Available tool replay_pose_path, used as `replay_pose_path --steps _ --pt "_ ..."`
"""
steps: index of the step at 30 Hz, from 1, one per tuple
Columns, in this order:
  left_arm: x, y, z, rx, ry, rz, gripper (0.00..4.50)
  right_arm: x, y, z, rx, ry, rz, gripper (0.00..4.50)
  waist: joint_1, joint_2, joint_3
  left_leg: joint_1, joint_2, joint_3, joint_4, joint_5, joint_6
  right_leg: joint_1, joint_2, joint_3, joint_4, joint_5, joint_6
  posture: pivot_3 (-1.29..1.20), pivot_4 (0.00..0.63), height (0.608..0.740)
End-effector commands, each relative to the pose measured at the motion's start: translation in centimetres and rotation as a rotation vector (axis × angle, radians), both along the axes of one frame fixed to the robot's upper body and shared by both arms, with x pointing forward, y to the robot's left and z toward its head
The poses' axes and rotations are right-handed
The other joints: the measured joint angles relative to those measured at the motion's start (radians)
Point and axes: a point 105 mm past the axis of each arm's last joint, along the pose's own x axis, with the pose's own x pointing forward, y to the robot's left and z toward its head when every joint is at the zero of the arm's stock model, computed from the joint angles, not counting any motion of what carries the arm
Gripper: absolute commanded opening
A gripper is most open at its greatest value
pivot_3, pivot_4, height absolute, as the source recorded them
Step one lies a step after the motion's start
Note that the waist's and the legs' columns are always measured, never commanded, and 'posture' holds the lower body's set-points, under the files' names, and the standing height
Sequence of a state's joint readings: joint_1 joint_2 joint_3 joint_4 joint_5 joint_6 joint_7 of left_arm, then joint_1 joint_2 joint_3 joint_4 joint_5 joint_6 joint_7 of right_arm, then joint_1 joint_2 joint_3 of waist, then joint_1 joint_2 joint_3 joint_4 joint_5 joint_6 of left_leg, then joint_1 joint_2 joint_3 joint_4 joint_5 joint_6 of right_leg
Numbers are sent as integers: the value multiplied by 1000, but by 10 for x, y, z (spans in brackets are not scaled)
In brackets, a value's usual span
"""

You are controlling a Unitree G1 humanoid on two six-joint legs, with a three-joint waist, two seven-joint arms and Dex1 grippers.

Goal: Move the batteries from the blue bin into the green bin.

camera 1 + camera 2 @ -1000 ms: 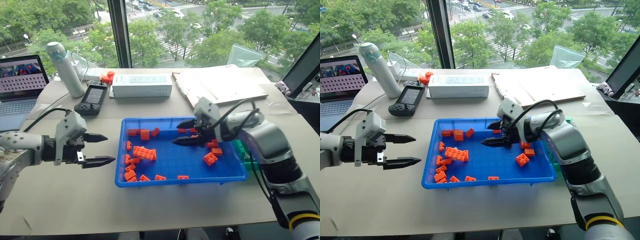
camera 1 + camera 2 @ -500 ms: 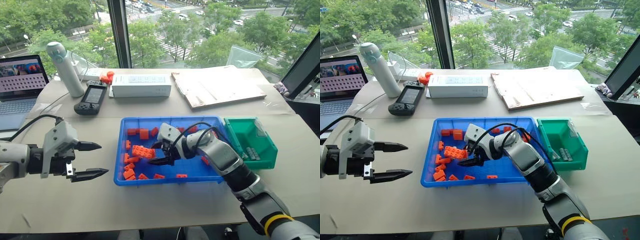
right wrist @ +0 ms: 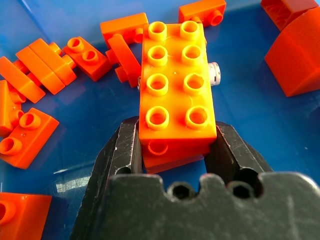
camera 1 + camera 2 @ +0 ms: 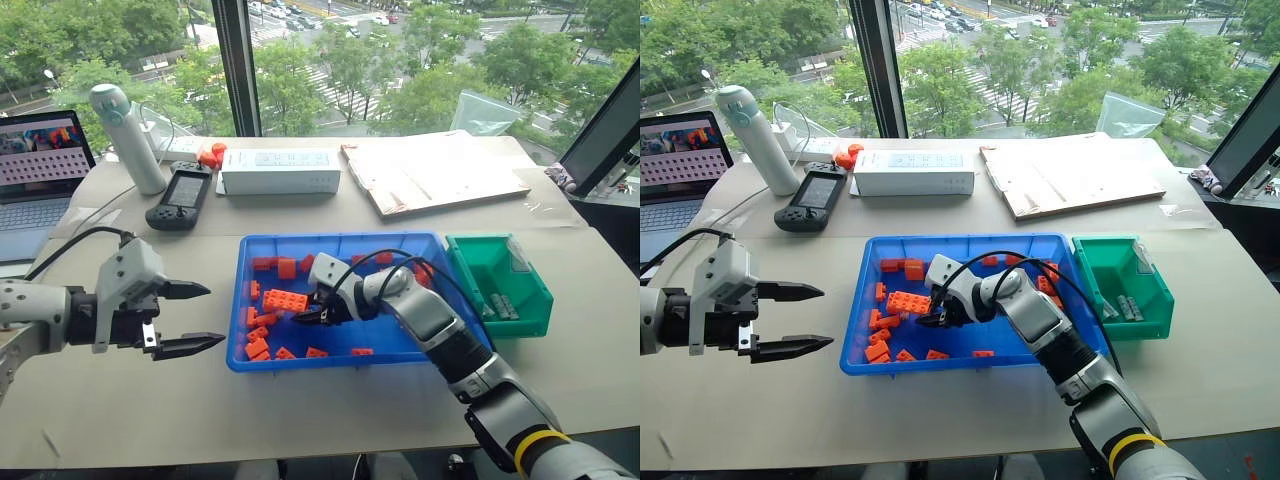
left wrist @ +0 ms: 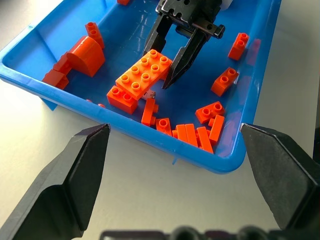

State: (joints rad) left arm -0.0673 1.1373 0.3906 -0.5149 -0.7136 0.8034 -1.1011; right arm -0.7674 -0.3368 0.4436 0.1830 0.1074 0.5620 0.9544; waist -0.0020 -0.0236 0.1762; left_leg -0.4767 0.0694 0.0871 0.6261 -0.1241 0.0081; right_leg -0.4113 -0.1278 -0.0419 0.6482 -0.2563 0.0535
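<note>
Right claw (image 3: 172, 150): my two black fingers stand narrow on either side of the big orange brick (image 3: 177, 82) inside the blue bin (image 4: 350, 350); I judge them pressed on its near end, though I came for a battery.
Battery under brick: a small grey-silver end (image 3: 214, 72) pokes out beside the big brick's far side, so one of the batteries seems to lie hidden beneath it, close to my fingers.
Risk at the grip: if I lift now, I likely carry the brick and leave the battery behind, or flick the battery away under the loose bricks (image 3: 55, 55) beside it.
Risk in the bin: dragging the brick could shove its neighbours over the battery and bury it deeper.
Left claw (image 4: 180, 318): it hangs wide and holds nothing, over the bare tabletop (image 4: 150, 420) just outside the blue bin's left rim; if it drifts inward it may knock that rim.
Green bin (image 4: 1125, 290): it stands to the right of the blue bin, touching or nearly so, with a few batteries (image 4: 1130, 308) already lying inside.
Risk on the carry: the green bin is small, so a loosely pinched battery could drop short.
</note>
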Motion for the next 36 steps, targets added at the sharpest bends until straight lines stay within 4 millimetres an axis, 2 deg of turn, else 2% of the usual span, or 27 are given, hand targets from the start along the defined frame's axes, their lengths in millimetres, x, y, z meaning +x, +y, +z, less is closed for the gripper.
replay_pose_path --steps 1,6,11,13,14,18,19,22,25,29,33,36 --pt "2 -5 5 -8 -33 -30 4500 19 -37 20 14 -56 -107 1491 4 0 0 0 0 0 0 0 0 0 0 0 0 0 0 0 150 730" --pt "6 -7 4 -11 -34 -49 4500 36 -78 25 -19 -94 -232 1491 3 0 0 0 0 0 0 0 0 0 0 0 0 0 0 0 150 730" --pt "10 -9 4 -13 -38 -70 4500 44 -92 30 -3 -98 -304 1491 -8 0 0 0 0 1 -1 2 2 3 0 1 0 0 -1 0 150 730" --pt "11 -10 5 -13 -38 -76 4500 44 -93 34 -9 -110 -302 2511 -10 0 0 0 0 1 -1 4 7 3 0 1 0 0 -1 0 150 730" --pt "11 -10 5 -13 -38 -78 4500 43 -93 37 -11 -116 -297 2686 -10 0 0 0 0 1 -1 4 7 3 0 1 0 0 -1 0 150 730" --pt "10 -10 4 -12 -32 -87 4500 24 -72 54 44 -109 -176 3998 -10 0 0 0 0 1 -1 4 7 3 0 1 0 0 -1 0 150 730" --pt "10 -10 4 -12 -31 -88 4500 18 -65 57 58 -101 -144 4440 -10 0 0 0 0 0 -1 4 7 3 0 1 0 0 -1 0 150 730" --pt "10 -9 5 -13 -33 -89 4500 7 -44 68 96 -132 -64 4481 -10 0 0 0 0 0 -1 4 7 3 0 1 0 0 -1 0 150 730" --pt "11 -9 6 -14 -33 -90 4500 -9 -18 64 120 -113 32 4481 -10 0 0 0 0 0 -1 4 6 3 0 1 0 0 -1 0 150 730" --pt "10 -7 6 7 -31 -86 4500 -17 1 41 58 -85 86 4481 -8 0 0 0 0 0 -1 4 6 3 0 1 0 0 -1 0 150 730" --pt "8 -2 5 35 -22 -72 4500 -12 17 25 58 -59 88 4481 -10 0 0 0 1 0 -1 0 0 3 0 1 0 0 -1 0 150 730" --pt "6 0 4 46 -18 -64 4500 -5 19 14 3 -80 95 4481 -9 0 0 0 0 0 -1 1 0 3 1 1 0 0 -1 0 150 730"
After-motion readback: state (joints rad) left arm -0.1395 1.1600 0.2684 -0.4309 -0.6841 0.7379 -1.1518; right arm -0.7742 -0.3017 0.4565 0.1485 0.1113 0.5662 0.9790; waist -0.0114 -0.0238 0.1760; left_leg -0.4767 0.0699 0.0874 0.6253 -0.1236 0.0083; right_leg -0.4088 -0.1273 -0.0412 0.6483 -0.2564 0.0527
